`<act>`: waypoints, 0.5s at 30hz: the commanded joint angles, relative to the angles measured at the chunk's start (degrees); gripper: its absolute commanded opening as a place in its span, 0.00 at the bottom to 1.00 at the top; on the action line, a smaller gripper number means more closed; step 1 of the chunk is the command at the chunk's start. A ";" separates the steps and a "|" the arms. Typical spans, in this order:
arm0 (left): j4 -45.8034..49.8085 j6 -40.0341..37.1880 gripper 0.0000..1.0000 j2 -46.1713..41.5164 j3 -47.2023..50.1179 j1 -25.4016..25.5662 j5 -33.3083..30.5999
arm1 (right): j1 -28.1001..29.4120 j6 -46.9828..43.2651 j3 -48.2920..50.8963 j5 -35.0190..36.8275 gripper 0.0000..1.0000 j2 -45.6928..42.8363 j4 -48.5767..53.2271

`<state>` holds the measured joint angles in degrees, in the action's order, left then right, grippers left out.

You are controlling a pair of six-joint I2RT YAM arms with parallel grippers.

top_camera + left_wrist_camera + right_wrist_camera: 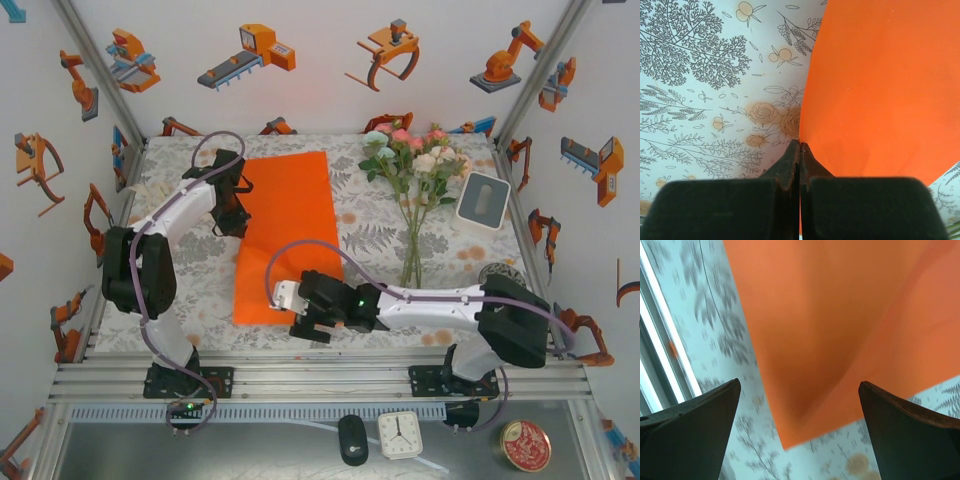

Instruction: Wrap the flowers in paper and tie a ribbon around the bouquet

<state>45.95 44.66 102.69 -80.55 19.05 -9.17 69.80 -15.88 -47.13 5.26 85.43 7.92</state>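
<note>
**Status: left hand clamped on paper edge, right hand open at near corner**

1. Left hand (238, 222). It sits at the left long edge of the paper (290, 220), about midway along that edge. In the left wrist view the two fingers (787, 165) are pressed together, and the paper's (880, 90) edge runs straight into the seam between them. An orange sliver shows in the seam lower down. The hand is therefore clamped on the sheet's edge. The patterned worktop (700, 75) lies to the left of the fingers.

2. Paper. The orange sheet lies on the worktop (200, 260), left of centre. Its long sides run from the near edge toward the back wall. In the right wrist view the sheet (840, 315) is not fully flat: a shallow fold crosses it near the corner.

3. Right hand (290, 310). It is positioned at the near right corner of the paper. Its fingers (695, 435) stand wide apart, one on each side of that corner, and hold nothing. The finger on the left of the right wrist view does not touch the sheet; whether the one on the right touches it cannot be determined.

4. Flowers (415, 160). The bunch lies on the worktop to the right of the paper, apart from it. The blooms point toward the back wall and the stems point toward the near edge. Neither hand touches it.

5. White box (483, 200). It lies just to the right of the blooms.
</note>
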 commanded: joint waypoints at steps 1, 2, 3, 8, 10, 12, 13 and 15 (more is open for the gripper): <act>2.43 -2.12 0.00 0.94 -1.82 -0.30 -0.13 | -2.01 -7.81 1.67 -1.49 0.92 -2.46 4.50; 2.51 -2.30 0.00 1.01 -1.83 -0.32 -0.23 | -2.97 -7.60 1.94 -1.92 0.92 -2.50 3.90; 2.71 -2.40 0.00 1.02 -1.88 -0.32 -0.36 | -3.32 -7.59 1.83 -2.40 0.92 -2.39 3.56; 2.89 -2.54 0.00 0.99 -1.98 -0.52 -0.49 | -4.11 -8.87 1.50 -1.09 0.89 1.45 1.69; 2.98 -2.57 0.00 0.88 -1.89 -0.65 -0.59 | -4.43 -9.63 1.18 0.00 0.86 3.14 1.75; 3.00 -2.52 0.00 0.84 -1.89 -0.60 -0.54 | -4.60 -10.22 0.85 0.23 0.86 3.78 1.88; 2.86 -2.56 0.00 0.88 -1.93 -0.61 -0.45 | -4.68 -10.29 0.75 -0.49 0.86 3.65 1.93; 2.88 -2.57 0.00 0.98 -1.91 -0.64 -0.39 | -4.94 -10.40 0.96 -2.34 0.88 2.96 1.55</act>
<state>47.03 42.98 102.89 -80.90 18.70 -9.21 65.41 -24.56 -45.84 3.86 88.18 9.17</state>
